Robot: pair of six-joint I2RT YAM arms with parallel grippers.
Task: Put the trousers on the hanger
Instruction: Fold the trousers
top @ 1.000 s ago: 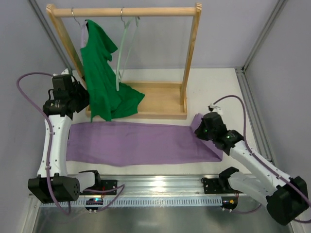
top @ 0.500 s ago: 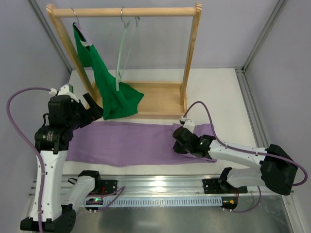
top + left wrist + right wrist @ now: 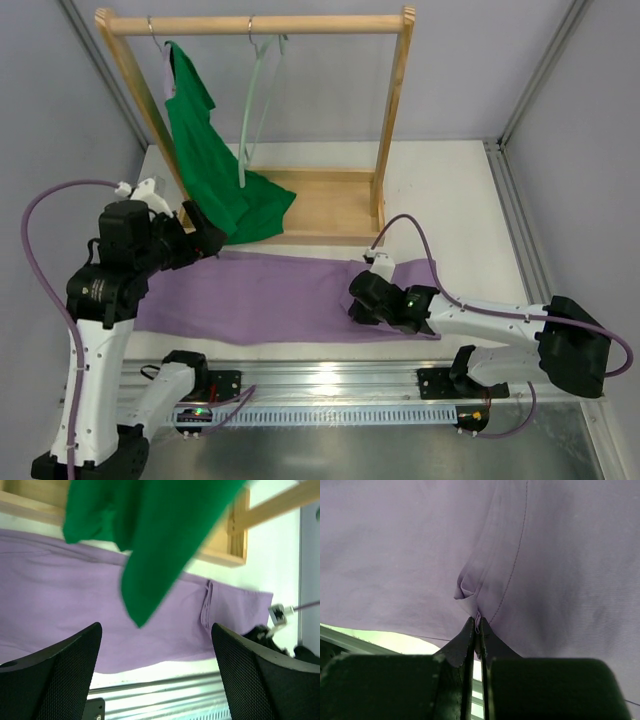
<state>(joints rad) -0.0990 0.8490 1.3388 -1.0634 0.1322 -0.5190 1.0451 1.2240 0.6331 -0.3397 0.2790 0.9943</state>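
Barely begun, I judge: the right pincer (image 3: pixel 477 622), clamped shut, pinches a small fold of the trousers (image 3: pixel 420 545), which lie flat along the worktop (image 3: pixel 450 190) before the wooden rack (image 3: pixel 395 120). The left pincer (image 3: pixel 155 635) hovers wide apart over their other end, gripping nothing. The hanger (image 3: pixel 252 110) hangs bare from that rack beside the green shirt (image 3: pixel 205 150); the trousers are not yet folded.

The green shirt (image 3: pixel 150 540) is blurred in the left wrist view and hides part of the trousers (image 3: pixel 75 610) behind it.
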